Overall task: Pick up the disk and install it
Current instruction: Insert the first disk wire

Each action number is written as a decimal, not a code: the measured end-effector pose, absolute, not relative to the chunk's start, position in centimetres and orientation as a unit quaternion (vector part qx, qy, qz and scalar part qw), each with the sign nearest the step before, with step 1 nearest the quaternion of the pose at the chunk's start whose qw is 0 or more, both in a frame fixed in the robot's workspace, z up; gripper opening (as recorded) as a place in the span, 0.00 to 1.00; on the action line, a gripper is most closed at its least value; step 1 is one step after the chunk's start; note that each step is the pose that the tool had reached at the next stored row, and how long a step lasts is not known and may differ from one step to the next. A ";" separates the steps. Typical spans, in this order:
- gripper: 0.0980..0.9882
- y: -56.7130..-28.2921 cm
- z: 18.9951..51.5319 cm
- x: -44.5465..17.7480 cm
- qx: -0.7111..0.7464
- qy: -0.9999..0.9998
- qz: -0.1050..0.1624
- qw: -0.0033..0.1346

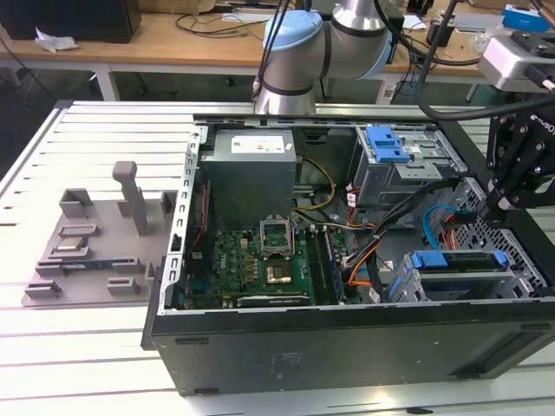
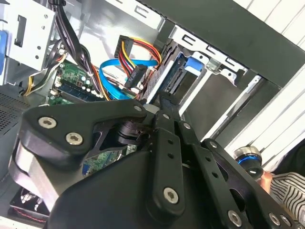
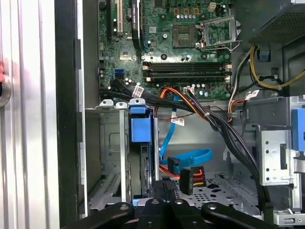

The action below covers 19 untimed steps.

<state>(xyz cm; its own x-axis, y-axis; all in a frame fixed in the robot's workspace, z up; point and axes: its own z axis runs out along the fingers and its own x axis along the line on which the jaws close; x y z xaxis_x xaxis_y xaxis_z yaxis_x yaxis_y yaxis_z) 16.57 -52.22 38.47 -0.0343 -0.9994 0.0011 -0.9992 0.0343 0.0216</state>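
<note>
The disk [image 1: 457, 263] sits in the drive cage [image 1: 520, 273] at the lower corner of the open computer case on the exterior view's right, its blue rail frame facing up. In the first wrist view the disk [image 3: 141, 164] stands on edge in the cage under its blue rail [image 3: 140, 128]. My gripper [image 1: 497, 206] hangs just above the cage. Its black fingers [image 3: 164, 187] are pressed together with nothing between them, just beside the disk. In the second wrist view the fingertips [image 2: 164, 104] point toward the disk [image 2: 167, 78].
Loose blue data and orange-yellow power cables [image 3: 188, 164] lie close to the fingers. A grey power supply box [image 1: 251, 173], the motherboard [image 1: 260, 260] and a blue latch [image 1: 386, 143] fill the case. A grey fixture [image 1: 95, 234] lies at the exterior view's left. A person's hand [image 2: 267, 179] is near the case.
</note>
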 end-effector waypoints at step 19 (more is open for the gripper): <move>0.30 -51.3 38.0 16.6 0.695 -0.719 -0.007 0.008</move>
<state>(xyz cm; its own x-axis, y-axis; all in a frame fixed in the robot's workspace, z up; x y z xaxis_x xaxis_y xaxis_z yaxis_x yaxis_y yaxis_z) 16.57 -51.33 38.00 -0.0343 -0.9994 0.0010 -0.9992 0.0343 0.0216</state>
